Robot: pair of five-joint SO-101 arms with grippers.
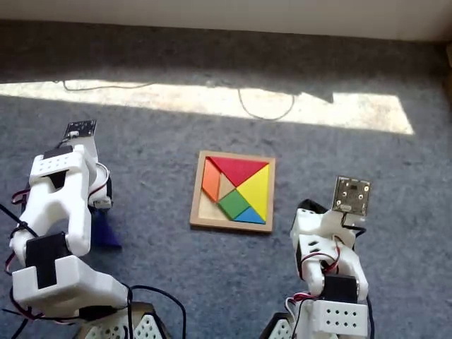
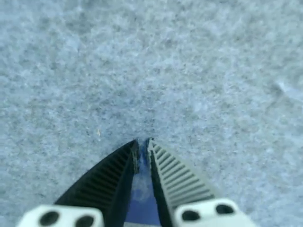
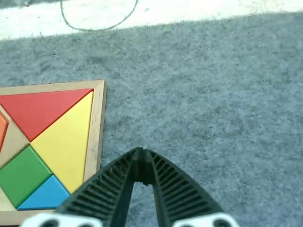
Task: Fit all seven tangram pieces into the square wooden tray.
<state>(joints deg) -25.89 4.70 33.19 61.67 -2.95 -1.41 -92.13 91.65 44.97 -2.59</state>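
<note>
Five pieces, red (image 1: 236, 169), yellow (image 1: 256, 192), orange (image 1: 210, 182), green (image 1: 233, 203) and light-blue (image 1: 248, 216), lie in one tray (image 1: 229, 225); left gripper (image 2: 142, 140) clamps one dark-blue piece (image 2: 140, 208) well left of the tray; right gripper (image 3: 140, 150), tips together, sits beside the tray.

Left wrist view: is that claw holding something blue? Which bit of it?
Yes. The left claw is shut on a dark blue tangram piece. Which edge or corner it grips cannot be told. The right claw holds nothing.
</note>
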